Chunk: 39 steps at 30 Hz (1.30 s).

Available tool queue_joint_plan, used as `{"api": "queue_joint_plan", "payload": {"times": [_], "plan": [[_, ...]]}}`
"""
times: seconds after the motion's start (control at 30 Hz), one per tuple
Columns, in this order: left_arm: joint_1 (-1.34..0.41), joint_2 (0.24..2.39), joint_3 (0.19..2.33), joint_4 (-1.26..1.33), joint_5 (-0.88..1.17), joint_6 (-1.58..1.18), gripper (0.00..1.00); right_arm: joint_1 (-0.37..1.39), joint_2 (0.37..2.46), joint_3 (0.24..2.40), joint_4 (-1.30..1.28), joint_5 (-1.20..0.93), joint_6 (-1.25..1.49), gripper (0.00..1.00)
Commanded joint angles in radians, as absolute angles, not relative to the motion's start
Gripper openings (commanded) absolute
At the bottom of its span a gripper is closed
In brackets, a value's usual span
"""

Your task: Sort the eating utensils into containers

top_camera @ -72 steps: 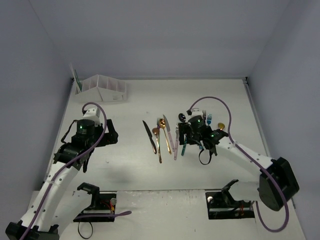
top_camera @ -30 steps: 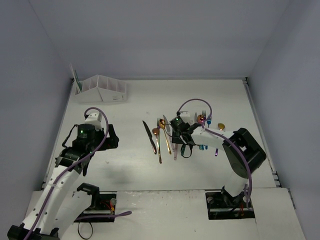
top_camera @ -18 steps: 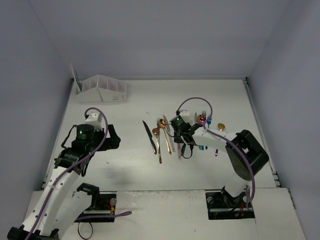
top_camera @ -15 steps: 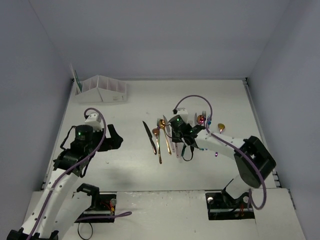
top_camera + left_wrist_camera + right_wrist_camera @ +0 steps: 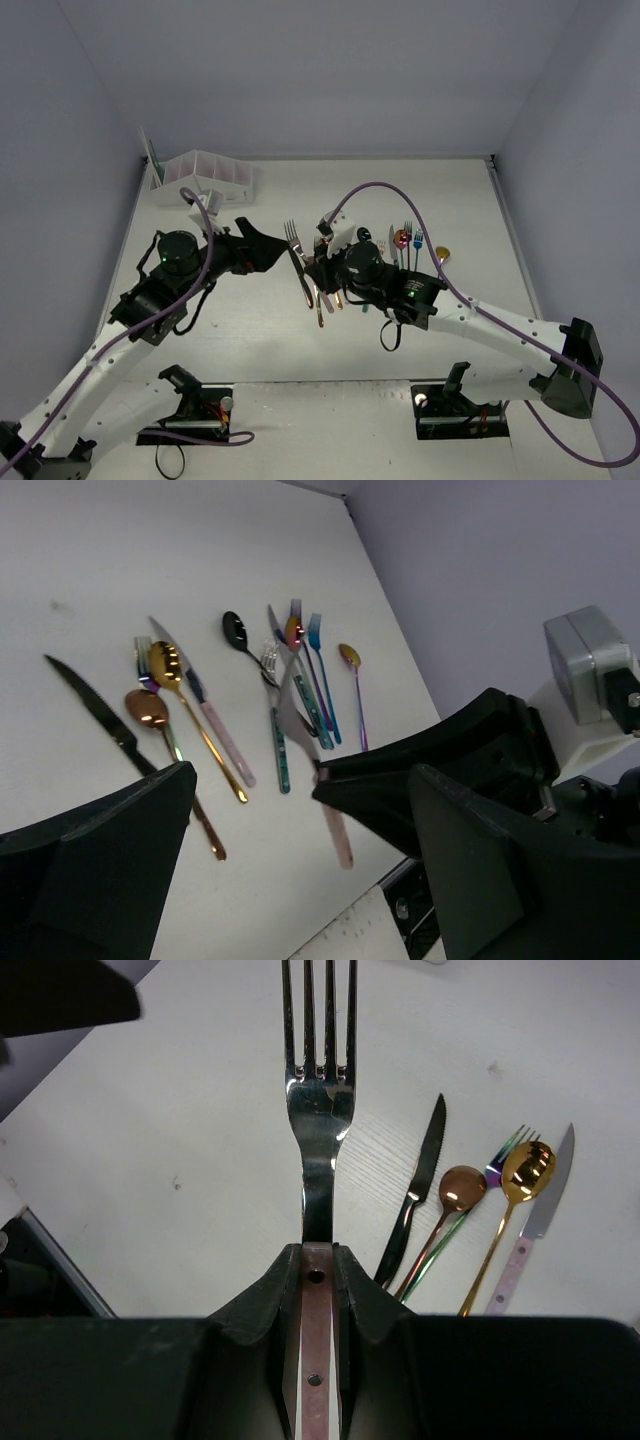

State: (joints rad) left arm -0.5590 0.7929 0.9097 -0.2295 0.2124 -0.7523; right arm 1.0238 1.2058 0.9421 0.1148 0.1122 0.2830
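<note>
My right gripper (image 5: 317, 1260) is shut on a fork (image 5: 318, 1130) with a silver head and a pink handle, held above the table with its tines pointing away from the wrist. In the top view the fork (image 5: 293, 238) sticks out to the left of the right gripper (image 5: 312, 268). My left gripper (image 5: 262, 250) is open, its fingers (image 5: 100, 870) wide apart, just left of the fork (image 5: 335, 830). More eating utensils (image 5: 322, 285) lie on the table below. The white containers (image 5: 205, 178) stand at the far left.
On the table lie a black knife (image 5: 415, 1195), a copper spoon (image 5: 460, 1188), a gold spoon (image 5: 525, 1165) and a pink-handled knife (image 5: 545, 1210). A second cluster of utensils (image 5: 403, 240) lies further right, with a black spoon (image 5: 235, 630) and a blue fork (image 5: 318, 660).
The right gripper closed on the pink-handled fork at the pile, lifted it and carried it left. The left arm swung right, bringing its open gripper close to the fork.
</note>
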Motion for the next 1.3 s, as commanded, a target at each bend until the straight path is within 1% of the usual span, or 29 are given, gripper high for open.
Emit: {"api": "queue_joint_plan", "payload": {"times": [0.0,0.07,0.2,0.27,0.33,0.37,0.4,0.53,0.57,0.6,0.63,0.67,0.7,0.73,0.8,0.9,0.97,1.03,1.13,1.27], "plan": [[-0.680,0.890,0.972,-0.079,0.079,-0.734,0.83,1.038,1.164,0.974,0.227,0.051,0.236,0.00],[-0.722,0.922,0.990,-0.079,0.031,-0.722,0.79,1.042,1.159,0.974,0.238,0.034,0.237,0.00],[-0.752,0.975,1.012,-0.101,-0.038,-0.720,0.71,1.043,1.146,0.969,0.255,0.025,0.233,0.00],[-0.756,0.979,1.007,-0.094,-0.060,-0.722,0.64,1.043,1.144,0.966,0.261,0.025,0.233,0.00],[-0.756,0.982,1.003,-0.078,-0.072,-0.720,0.50,1.043,1.139,0.961,0.265,0.025,0.231,0.00],[-0.756,0.983,1.000,-0.072,-0.072,-0.718,0.41,1.043,1.138,0.959,0.270,0.025,0.230,0.00],[-0.756,0.985,0.999,-0.058,-0.074,-0.716,0.36,1.043,1.140,0.957,0.271,0.026,0.229,0.00],[-0.757,0.994,0.988,-0.024,-0.079,-0.695,0.09,1.043,1.149,0.950,0.283,0.036,0.222,0.00],[-0.758,0.996,0.988,-0.023,-0.081,-0.690,0.05,1.043,1.151,0.949,0.285,0.037,0.221,0.00],[-0.757,0.998,0.988,-0.021,-0.081,-0.685,0.03,1.043,1.154,0.948,0.286,0.040,0.220,0.01],[-0.756,1.002,0.989,-0.017,-0.080,-0.677,0.00,1.043,1.159,0.948,0.287,0.044,0.218,0.03],[-0.757,1.004,0.989,-0.017,-0.081,-0.673,0.00,1.043,1.161,0.948,0.289,0.050,0.217,0.09],[-0.757,1.007,0.990,-0.017,-0.082,-0.670,0.00,1.042,1.164,0.947,0.290,0.057,0.215,0.19],[-0.756,1.010,0.991,-0.017,-0.088,-0.666,0.00,1.041,1.168,0.946,0.291,0.065,0.212,0.30],[-0.754,1.015,0.995,-0.022,-0.120,-0.648,0.00,1.041,1.172,0.945,0.295,0.084,0.208,0.56],[-0.718,1.030,1.026,-0.075,-0.173,-0.606,0.00,1.033,1.172,0.939,0.296,0.122,0.206,0.73],[-0.624,1.039,1.058,-0.090,-0.165,-0.585,0.00,1.026,1.164,0.922,0.295,0.161,0.206,0.78],[-0.531,1.065,1.091,-0.100,-0.113,-0.553,0.00,1.017,1.148,0.905,0.293,0.194,0.204,0.82],[-0.343,1.127,1.211,-0.127,-0.061,-0.470,0.00,1.000,1.127,0.861,0.293,0.215,0.205,0.84],[-0.146,1.279,1.381,-0.114,0.035,-0.403,0.00,0.984,1.117,0.817,0.293,0.219,0.209,0.84]]}}
